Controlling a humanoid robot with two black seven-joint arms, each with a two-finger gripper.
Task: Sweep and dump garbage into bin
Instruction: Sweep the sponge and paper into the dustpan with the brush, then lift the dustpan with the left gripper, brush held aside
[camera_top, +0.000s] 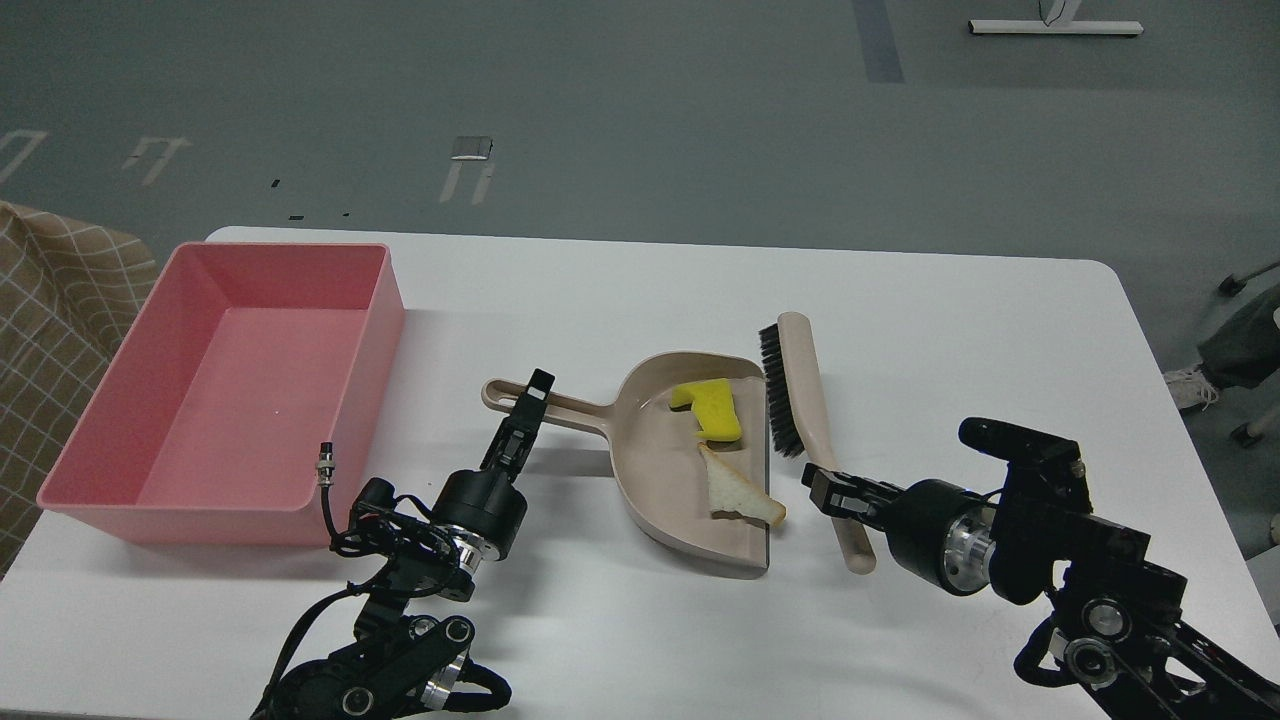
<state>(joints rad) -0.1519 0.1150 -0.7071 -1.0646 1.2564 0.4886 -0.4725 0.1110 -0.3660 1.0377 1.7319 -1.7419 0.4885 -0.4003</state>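
The yellow sponge chunk (712, 408) and the white bread piece (737, 488) lie inside the beige dustpan (655, 470) in the middle of the table. My left gripper (532, 395) is shut on the dustpan's long handle (560, 405). My right gripper (828, 488) is shut on the handle of a beige brush (805, 400) with black bristles, which stands just right of the dustpan's open edge. The pink bin (150, 330) stands at the left of the table, with nothing in it that I can see.
The white table (950, 330) has bare surface at the right and back. A checked brown cloth (50, 310) is beyond the table's left edge, next to the bin. The table's front edge is close to my arms.
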